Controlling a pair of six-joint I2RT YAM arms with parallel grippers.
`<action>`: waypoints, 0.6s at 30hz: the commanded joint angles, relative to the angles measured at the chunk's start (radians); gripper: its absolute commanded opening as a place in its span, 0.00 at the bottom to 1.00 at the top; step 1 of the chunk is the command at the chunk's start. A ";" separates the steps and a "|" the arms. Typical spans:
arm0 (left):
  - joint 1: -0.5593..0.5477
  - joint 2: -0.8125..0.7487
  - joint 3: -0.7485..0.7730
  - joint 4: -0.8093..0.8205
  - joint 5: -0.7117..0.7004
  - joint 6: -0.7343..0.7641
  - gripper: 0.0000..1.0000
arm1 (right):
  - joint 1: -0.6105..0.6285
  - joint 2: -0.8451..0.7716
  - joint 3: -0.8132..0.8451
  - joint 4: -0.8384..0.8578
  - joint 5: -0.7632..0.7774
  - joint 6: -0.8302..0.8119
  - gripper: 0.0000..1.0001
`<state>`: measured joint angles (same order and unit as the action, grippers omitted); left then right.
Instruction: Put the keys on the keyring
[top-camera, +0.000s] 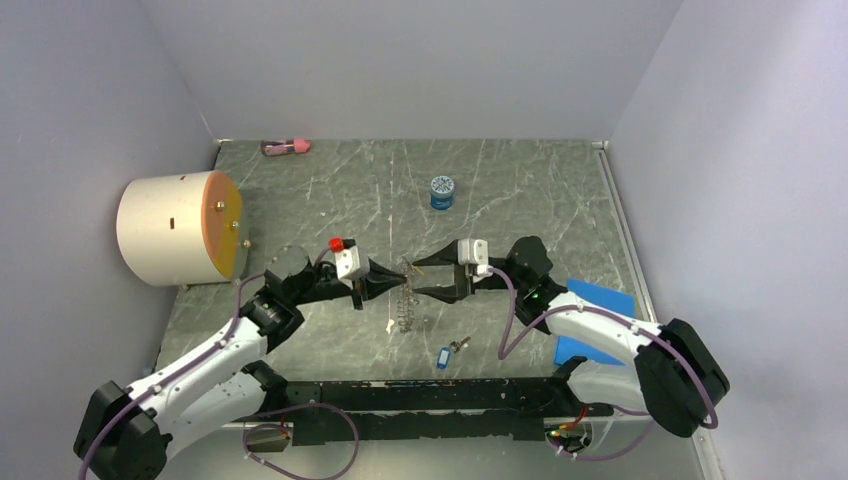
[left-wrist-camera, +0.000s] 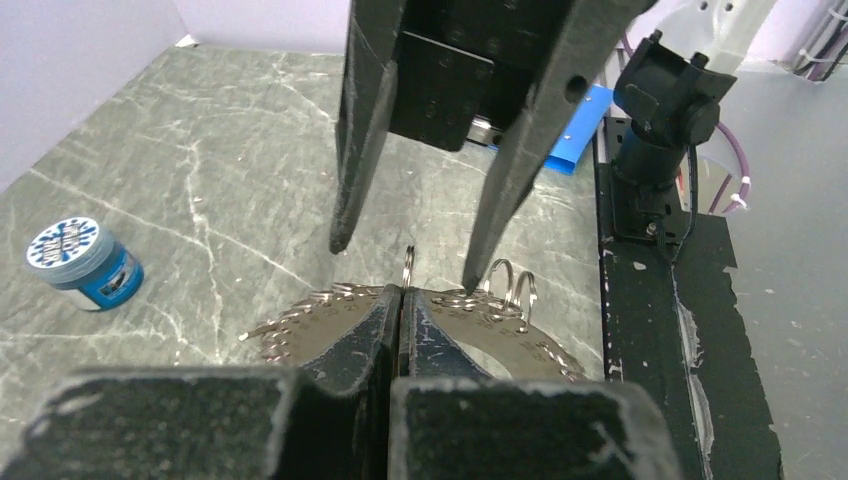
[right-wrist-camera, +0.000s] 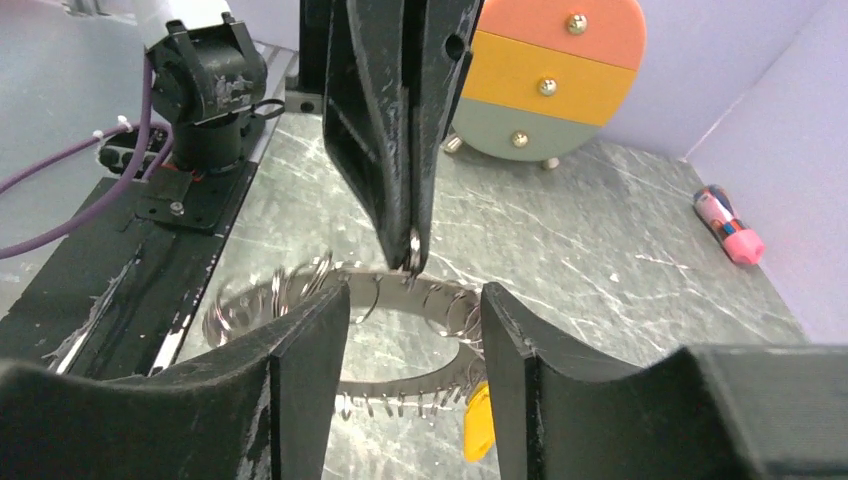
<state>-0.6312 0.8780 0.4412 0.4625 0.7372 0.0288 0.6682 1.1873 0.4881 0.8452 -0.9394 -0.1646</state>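
Observation:
The keyring (top-camera: 403, 305) is a greyish loop edged with many small wire rings, and it hangs at mid-table. My left gripper (top-camera: 400, 268) is shut on one small ring at its top, seen up close in the left wrist view (left-wrist-camera: 402, 292). My right gripper (top-camera: 415, 278) is open, its fingertips on either side of that spot, and one tip touches the rings (left-wrist-camera: 468, 280). The right wrist view shows the keyring (right-wrist-camera: 400, 285) between my open fingers (right-wrist-camera: 310, 350). A yellow key head (right-wrist-camera: 478, 425) shows at the ring's lower edge. The blue key (top-camera: 443, 357) lies on the table nearer the front.
A cream drum with coloured drawers (top-camera: 180, 228) stands at the left. A round blue jar (top-camera: 442, 192) sits behind the grippers. A pink marker (top-camera: 286, 147) lies at the back wall. A blue pad (top-camera: 598, 305) lies at the right. A black rail (top-camera: 420, 395) runs along the front.

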 joint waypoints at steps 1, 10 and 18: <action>-0.003 -0.042 0.146 -0.280 -0.048 0.059 0.03 | 0.000 -0.067 0.026 -0.142 0.043 -0.077 0.57; -0.003 0.032 0.375 -0.753 -0.116 0.210 0.03 | -0.001 -0.063 0.086 -0.261 0.117 0.011 0.71; -0.003 0.147 0.555 -1.045 -0.180 0.325 0.03 | -0.001 -0.034 0.108 -0.231 0.164 0.042 0.67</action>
<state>-0.6319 0.9863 0.8963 -0.4103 0.5934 0.2596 0.6682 1.1389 0.5449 0.5835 -0.8024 -0.1467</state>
